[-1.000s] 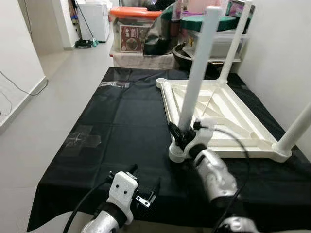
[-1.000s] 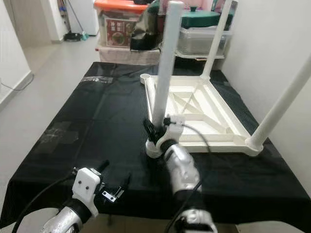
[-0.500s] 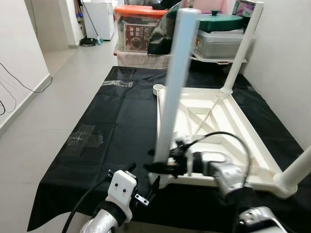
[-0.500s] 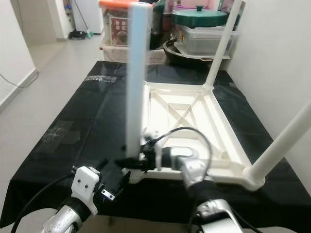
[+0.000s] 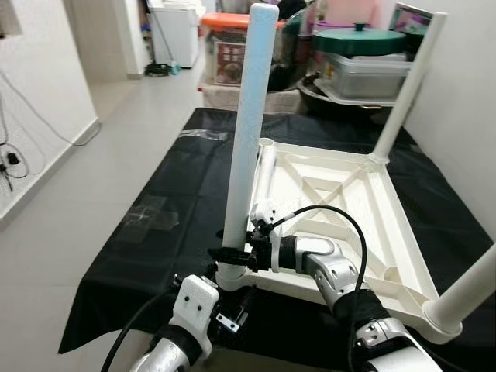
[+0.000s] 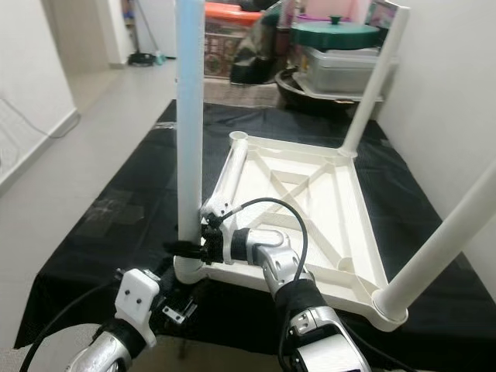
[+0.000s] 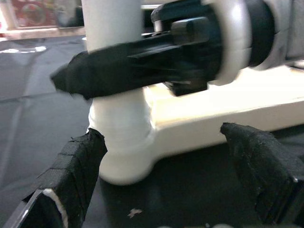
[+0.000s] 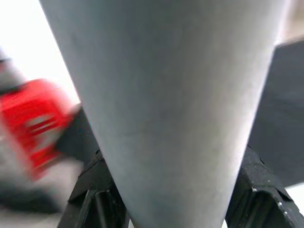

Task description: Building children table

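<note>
The white children's table (image 5: 364,232) lies upside down on a black cloth (image 5: 182,194). Three white legs stand upright in its corners: near left (image 5: 248,132), far right (image 5: 408,85) and near right (image 5: 469,287). The far left corner socket (image 6: 237,138) is empty. My right gripper (image 5: 226,254) is shut on the base of the near left leg, just above its socket; the leg (image 8: 166,95) sits between the fingers (image 8: 95,199). My left gripper (image 7: 166,175) hangs open just in front of that corner socket (image 7: 121,152), fingers (image 7: 71,171) spread wide, touching nothing.
Storage boxes (image 5: 232,54) and a green-lidded pot (image 5: 360,35) crowd the far end of the cloth. A white wall (image 5: 465,101) runs close along the right. Bare tiled floor (image 5: 101,155) lies to the left, with cables by the left wall (image 5: 12,155).
My right gripper, still shut on the leg, has swung left and towards me, turning the table's near left corner with it. The head view has shifted too. The left gripper stays open.
</note>
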Tool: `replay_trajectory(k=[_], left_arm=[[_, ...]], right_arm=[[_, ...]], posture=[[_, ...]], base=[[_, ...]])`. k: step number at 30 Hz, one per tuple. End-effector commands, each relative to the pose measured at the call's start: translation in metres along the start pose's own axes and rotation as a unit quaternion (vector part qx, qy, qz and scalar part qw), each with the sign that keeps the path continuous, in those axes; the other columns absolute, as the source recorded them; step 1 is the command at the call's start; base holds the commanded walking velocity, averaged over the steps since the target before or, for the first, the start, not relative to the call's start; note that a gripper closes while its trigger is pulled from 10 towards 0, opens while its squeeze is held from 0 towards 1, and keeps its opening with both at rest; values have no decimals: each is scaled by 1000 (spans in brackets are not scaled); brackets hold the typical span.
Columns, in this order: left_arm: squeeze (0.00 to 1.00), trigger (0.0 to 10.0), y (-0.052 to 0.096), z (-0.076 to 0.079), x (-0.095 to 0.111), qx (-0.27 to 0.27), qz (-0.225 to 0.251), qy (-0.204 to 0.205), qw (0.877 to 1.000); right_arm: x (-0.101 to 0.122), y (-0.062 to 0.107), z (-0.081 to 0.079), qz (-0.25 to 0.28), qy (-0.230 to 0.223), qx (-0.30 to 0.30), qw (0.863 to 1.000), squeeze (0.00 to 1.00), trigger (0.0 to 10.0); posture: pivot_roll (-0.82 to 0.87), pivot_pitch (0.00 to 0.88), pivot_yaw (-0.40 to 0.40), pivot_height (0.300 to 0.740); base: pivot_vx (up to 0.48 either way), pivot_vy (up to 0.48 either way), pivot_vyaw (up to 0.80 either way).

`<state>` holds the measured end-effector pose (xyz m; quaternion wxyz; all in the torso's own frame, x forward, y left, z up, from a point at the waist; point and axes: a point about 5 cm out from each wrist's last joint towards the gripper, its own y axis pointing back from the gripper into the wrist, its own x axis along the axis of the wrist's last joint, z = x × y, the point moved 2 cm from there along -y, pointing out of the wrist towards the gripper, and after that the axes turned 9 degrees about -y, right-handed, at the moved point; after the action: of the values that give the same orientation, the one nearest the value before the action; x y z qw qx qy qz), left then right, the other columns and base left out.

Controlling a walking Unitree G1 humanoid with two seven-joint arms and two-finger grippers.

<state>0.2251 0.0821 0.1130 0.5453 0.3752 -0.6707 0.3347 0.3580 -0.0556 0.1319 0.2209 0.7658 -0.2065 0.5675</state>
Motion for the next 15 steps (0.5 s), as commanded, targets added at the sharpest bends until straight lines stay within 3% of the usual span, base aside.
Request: replay_trajectory(k=[1, 2, 3, 4, 5, 7, 8, 10, 14, 15], left_arm=[[0, 10000, 1, 1, -4, -6, -6, -1, 1000], [0, 10000, 1, 1, -4, -6, -6, -1, 1000], [0, 10000, 1, 1, -4, -9, -6, 0, 1000], [0, 10000, 1, 1, -4, -11, -6, 0, 1000], [0, 10000, 1, 1, -4, -11, -6, 0, 1000], [0, 10000, 1, 1, -4, -11, -6, 1, 1000], [0, 10000, 1, 1, -4, -11, -6, 1, 1000], [0, 10000, 0, 1, -4, -11, -6, 0, 1000], [0, 10000, -1, 1, -4, -9, -5, -1, 1000], [0, 10000, -1, 1, -3, -7, -5, -1, 1000]], right_arm=[[3, 20, 32, 46, -36, -150, 987, 0, 0], [3, 20, 32, 46, -36, -150, 987, 0, 0], [-4, 46, 55, 91, -65, -350, 930, 0, 0], [-6, 61, 56, 113, -57, -424, 897, 0, 0], [-6, 61, 56, 113, -57, -424, 897, 0, 0], [-5, 78, 53, 143, -38, -501, 852, 0, 0], [-5, 78, 53, 143, -38, -501, 852, 0, 0], [-9, 79, 43, 159, -62, -530, 831, 0, 0], [-15, 63, 24, 158, -87, -536, 825, 0, 0], [-14, 57, 20, 161, -87, -535, 825, 0, 471]], posture=[[127, 0, -61, 740], [127, 0, -61, 740], [122, 0, -58, 740], [122, 0, -58, 740], [122, 0, -58, 740], [122, 0, -58, 740], [122, 0, -58, 740], [120, 0, -55, 740], [129, 0, -67, 740], [129, 0, -67, 740]], base=[[0, 0, 0], [0, 0, 0], [0, 0, 0], [0, 0, 0], [0, 0, 0], [0, 0, 0], [0, 0, 0], [0, 0, 0], [0, 0, 0], [0, 0, 0]])
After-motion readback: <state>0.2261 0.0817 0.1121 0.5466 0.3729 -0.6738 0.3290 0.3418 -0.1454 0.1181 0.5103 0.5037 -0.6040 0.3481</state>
